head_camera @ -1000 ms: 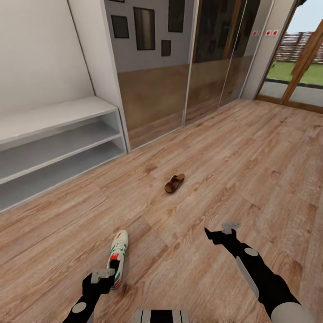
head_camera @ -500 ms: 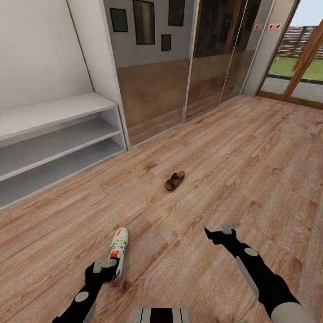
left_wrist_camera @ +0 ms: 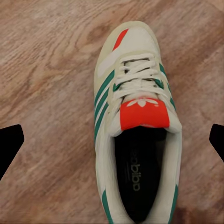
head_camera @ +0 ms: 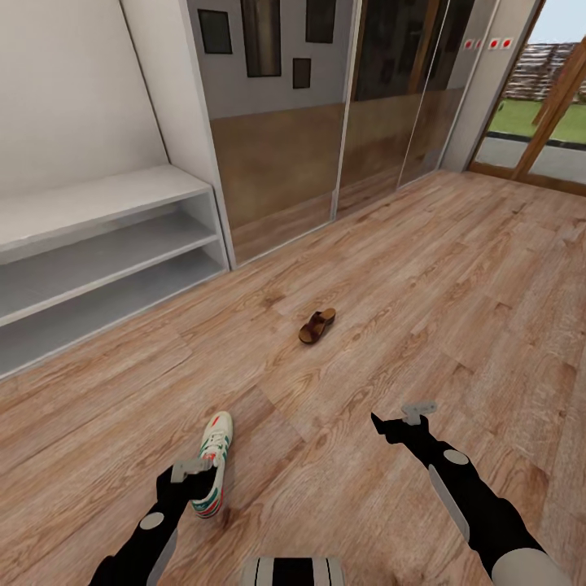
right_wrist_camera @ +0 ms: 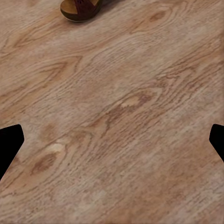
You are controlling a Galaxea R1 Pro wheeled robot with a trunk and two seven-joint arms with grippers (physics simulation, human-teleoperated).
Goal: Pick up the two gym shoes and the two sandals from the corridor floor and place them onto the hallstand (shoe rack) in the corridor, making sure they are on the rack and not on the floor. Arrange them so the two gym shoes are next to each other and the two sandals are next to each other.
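One gym shoe (head_camera: 213, 460), off-white with green stripes and a red tongue, lies on the corridor floor (head_camera: 456, 268) with its toe pointing away from me. My left gripper (head_camera: 192, 480) hovers over its heel end. In the left wrist view the gym shoe (left_wrist_camera: 135, 116) sits between the wide-apart black fingertips (left_wrist_camera: 10, 142), so the gripper is open. A brown sandal (head_camera: 317, 325) lies farther out on the planks. My right gripper (head_camera: 400, 423) hangs open over bare floor, with the sandal (right_wrist_camera: 80, 8) ahead of it. The pale grey hallstand (head_camera: 98, 203) stands at the left.
Mirrored sliding wardrobe doors (head_camera: 325, 122) run along the back wall, right of the hallstand. A glass door to a garden (head_camera: 545, 122) is at the far right. Open wood floor stretches between the shoe, the sandal and the hallstand's low shelves (head_camera: 106, 260).
My left gripper has moved forward over the gym shoe's heel end. The head view has shifted slightly. The right arm has held still.
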